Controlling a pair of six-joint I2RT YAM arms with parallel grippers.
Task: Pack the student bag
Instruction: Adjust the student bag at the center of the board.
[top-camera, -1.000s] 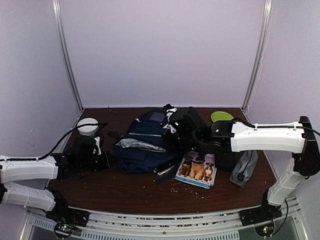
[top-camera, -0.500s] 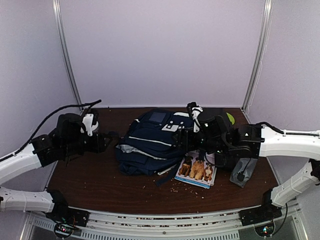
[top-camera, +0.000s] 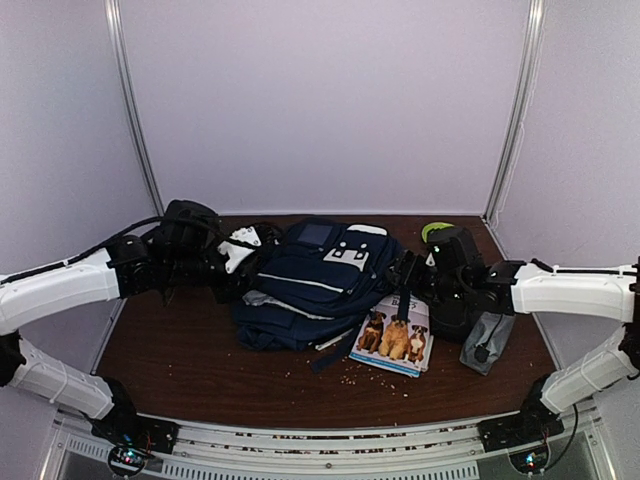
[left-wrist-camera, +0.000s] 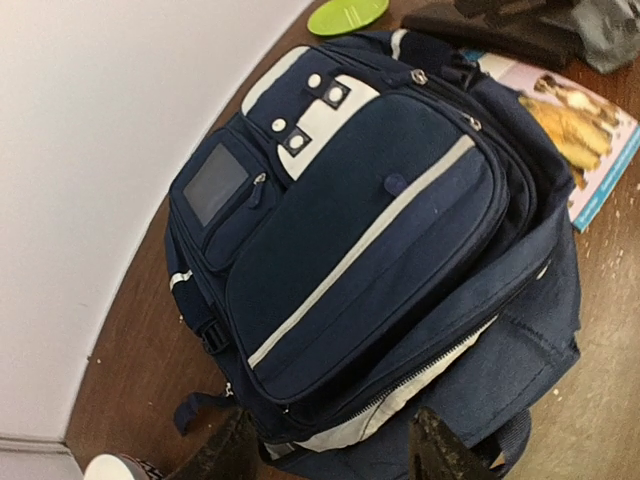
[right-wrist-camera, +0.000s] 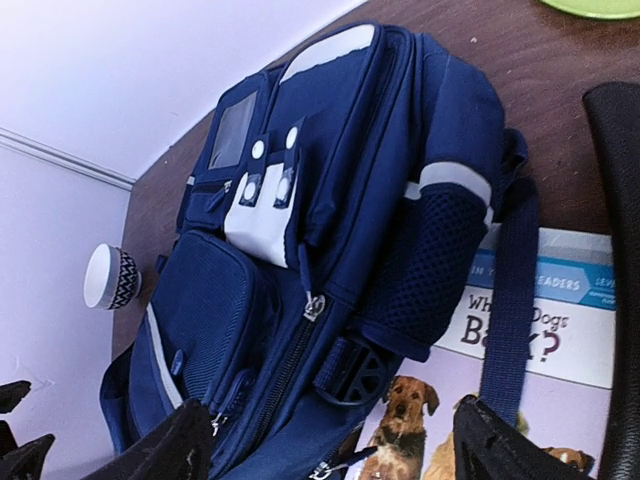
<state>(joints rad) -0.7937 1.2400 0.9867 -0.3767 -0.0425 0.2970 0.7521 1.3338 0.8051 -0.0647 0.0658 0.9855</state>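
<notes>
Navy backpack (top-camera: 315, 285) flat in the middle of the brown desk (top-camera: 200, 360), front pocket up, white stripes and white buckle patch showing, top end toward the desk's front edge. Zip along its near-left side open, pale grey lining in the gap.

Left tool (top-camera: 245, 265) just beside the backpack's left edge, fingers (left-wrist-camera: 232, 455) spread wide, gripping nothing. In the wrist view, the open zip edge below and between them.

Right tool (top-camera: 405, 272) at the backpack's right side, likewise spread wide and holding nothing, fingers (right-wrist-camera: 170, 452) low in its own view.

At the backpack's near-right corner, a dog picture book (top-camera: 395, 335), one dark strap (right-wrist-camera: 510, 300) across its cover. Green plate (top-camera: 437, 231) at the back right. Grey pouch (top-camera: 487, 340) just right of the book. Patterned cup (right-wrist-camera: 110, 277) beyond the backpack's left side.
</notes>
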